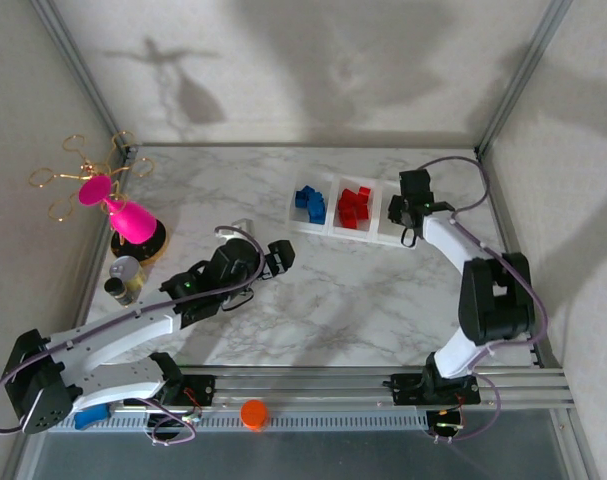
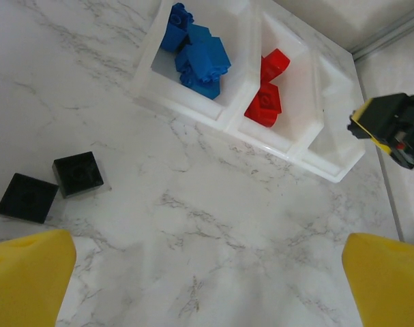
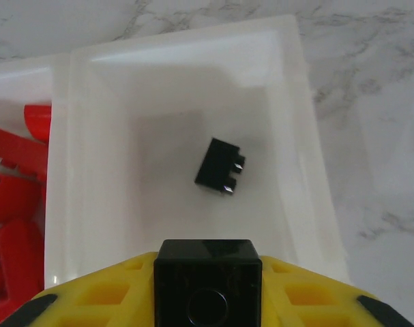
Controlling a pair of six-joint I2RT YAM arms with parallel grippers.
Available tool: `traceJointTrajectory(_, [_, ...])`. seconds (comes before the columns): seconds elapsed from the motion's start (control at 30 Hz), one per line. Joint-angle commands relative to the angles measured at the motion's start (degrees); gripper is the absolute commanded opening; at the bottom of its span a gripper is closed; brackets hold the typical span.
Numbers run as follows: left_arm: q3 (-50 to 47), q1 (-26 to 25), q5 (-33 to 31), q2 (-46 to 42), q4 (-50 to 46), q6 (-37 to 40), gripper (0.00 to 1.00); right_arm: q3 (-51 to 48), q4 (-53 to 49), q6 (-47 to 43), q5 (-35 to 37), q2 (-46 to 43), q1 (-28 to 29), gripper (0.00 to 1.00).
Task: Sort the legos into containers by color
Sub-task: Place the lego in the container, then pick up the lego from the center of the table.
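The right pincer (image 3: 208,300) is clamped on a black brick (image 3: 208,266) above the end bin (image 3: 309,136), where a second black brick (image 3: 220,167) lies at 12 o'clock. Red bricks (image 3: 12,204) fill the middle bin (image 3: 22,68) at 9 o'clock. The left pincer (image 2: 207,286) gapes wide over the table (image 2: 227,225); two more black bricks (image 2: 77,174) lie flat at 10 o'clock, blue bricks (image 2: 201,58) in the left bin (image 2: 149,61) at 12.

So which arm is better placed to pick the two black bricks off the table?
Left: the open left gripper hovers near those black bricks; the right gripper holds another brick over a bin.
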Motion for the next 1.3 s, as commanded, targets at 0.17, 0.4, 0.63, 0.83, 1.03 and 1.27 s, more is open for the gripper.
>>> traceJointTrajectory(0.17, [2.7, 0.6, 0.9, 2.1, 1.9, 2.2, 1.0, 9.6, 1.7, -2.3, 1.1, 9.6, -1.1, 0.43])
traceJointTrajectory(0.4, [3.1, 0.7, 1.2, 2.4, 1.4, 2.5, 1.0, 10.2, 1.7, -1.8, -0.9, 8.4, -0.9, 0.51])
traceJointTrajectory(0.63, [2.6, 0.7, 0.3, 0.0, -0.5, 2.5, 1.0, 5.0, 0.6, -1.0, -5.1, -1.1, 1.9, 0.55])
traceJointTrajectory(0.83, [0.2, 0.7, -1.5, -4.1, -2.7, 1.0, 1.0, 1.5, -1.8, -1.1, -6.5, -7.5, 8.2, 0.59])
traceJointTrajectory(1.03, [-2.1, 0.7, -3.9, -9.1, -6.8, -0.7, 1.0, -1.5, -2.3, -1.7, -8.2, -9.8, 17.1, 0.6])
traceJointTrajectory(1.27, [-2.9, 0.7, -6.0, -14.4, -12.9, -3.3, 1.0, -6.5, 2.3, -1.3, -10.1, -9.4, 29.9, 0.63])
